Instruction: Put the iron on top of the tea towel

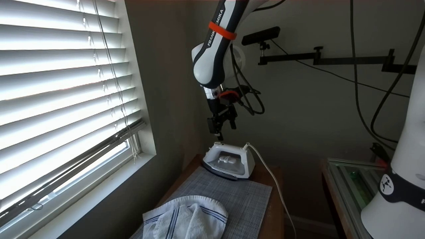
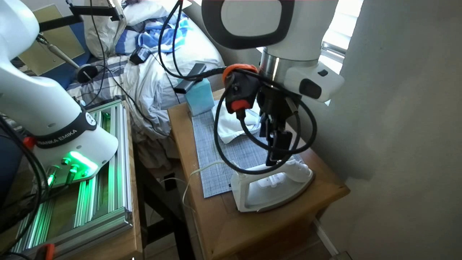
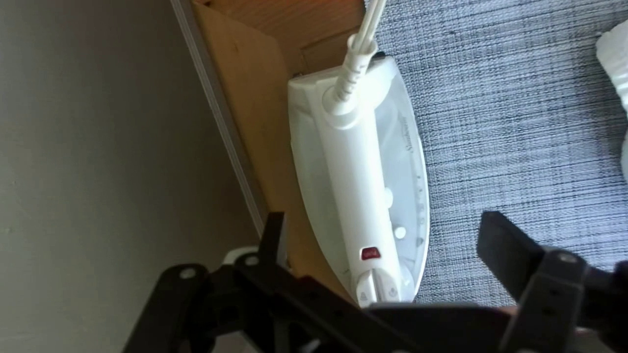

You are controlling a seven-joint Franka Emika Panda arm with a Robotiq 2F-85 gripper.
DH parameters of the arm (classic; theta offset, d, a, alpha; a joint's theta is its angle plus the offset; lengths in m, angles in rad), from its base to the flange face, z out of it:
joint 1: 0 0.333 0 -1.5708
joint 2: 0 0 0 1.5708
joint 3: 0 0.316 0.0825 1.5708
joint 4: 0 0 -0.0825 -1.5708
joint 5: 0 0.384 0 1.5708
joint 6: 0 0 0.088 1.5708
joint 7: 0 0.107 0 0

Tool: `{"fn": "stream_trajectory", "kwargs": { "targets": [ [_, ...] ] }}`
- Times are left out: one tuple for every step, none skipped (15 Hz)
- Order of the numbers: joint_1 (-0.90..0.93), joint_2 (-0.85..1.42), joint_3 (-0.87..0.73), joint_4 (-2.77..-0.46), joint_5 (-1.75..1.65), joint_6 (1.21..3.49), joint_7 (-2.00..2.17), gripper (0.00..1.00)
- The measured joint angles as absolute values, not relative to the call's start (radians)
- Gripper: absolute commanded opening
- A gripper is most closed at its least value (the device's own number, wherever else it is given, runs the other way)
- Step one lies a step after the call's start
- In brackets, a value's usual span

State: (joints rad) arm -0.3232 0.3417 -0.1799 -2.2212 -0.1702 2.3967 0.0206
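The white iron [image 1: 229, 168] rests flat at one end of the small table, partly on a grey mat. It also shows in an exterior view [image 2: 265, 198] and, from above, in the wrist view [image 3: 355, 171]. The white tea towel with blue stripes [image 1: 186, 217] lies crumpled on the mat; it is partly hidden behind cables in an exterior view [image 2: 234, 126], and its edge shows in the wrist view [image 3: 616, 56]. My gripper [image 1: 227, 131] is open and empty above the iron. In the wrist view its fingers [image 3: 382, 228] stand wide apart, either side of the handle's front end.
The grey mat [image 1: 247, 196] covers part of the wooden table [image 2: 223, 224]. The iron's cord [image 1: 270, 172] hangs over the table edge. A wall and a window with blinds [image 1: 66, 83] stand close by. A light-blue box [image 2: 200, 97] stands at the towel end.
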Motion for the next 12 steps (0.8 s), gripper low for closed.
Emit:
{"fn": "stream_trajectory", "kwargs": {
  "targets": [
    [-0.323,0.346,-0.180,-2.214,-0.169,2.391,0.019,1.00],
    [-0.323,0.347,-0.180,-2.210,-0.168,2.387,0.019,1.00],
    [-0.321,0.346,-0.182,-2.210,-0.168,2.387,0.019,1.00],
    [-0.319,0.348,-0.184,-2.211,-0.169,2.387,0.006,1.00],
    [-0.320,0.350,-0.186,-2.213,-0.169,2.387,-0.027,1.00],
    [-0.323,0.356,-0.189,-2.215,-0.169,2.388,-0.067,1.00],
    [-0.328,0.363,-0.193,-2.216,-0.169,2.389,-0.104,1.00],
    [-0.334,0.371,-0.198,-2.217,-0.169,2.393,-0.138,1.00],
    [-0.341,0.380,-0.203,-2.217,-0.169,2.400,-0.169,1.00],
    [-0.348,0.391,-0.204,-2.217,-0.168,2.408,-0.194,1.00],
    [-0.353,0.403,-0.204,-2.217,-0.165,2.420,-0.211,1.00],
    [-0.354,0.415,-0.203,-2.217,-0.159,2.429,-0.225,1.00]
  ]
}}
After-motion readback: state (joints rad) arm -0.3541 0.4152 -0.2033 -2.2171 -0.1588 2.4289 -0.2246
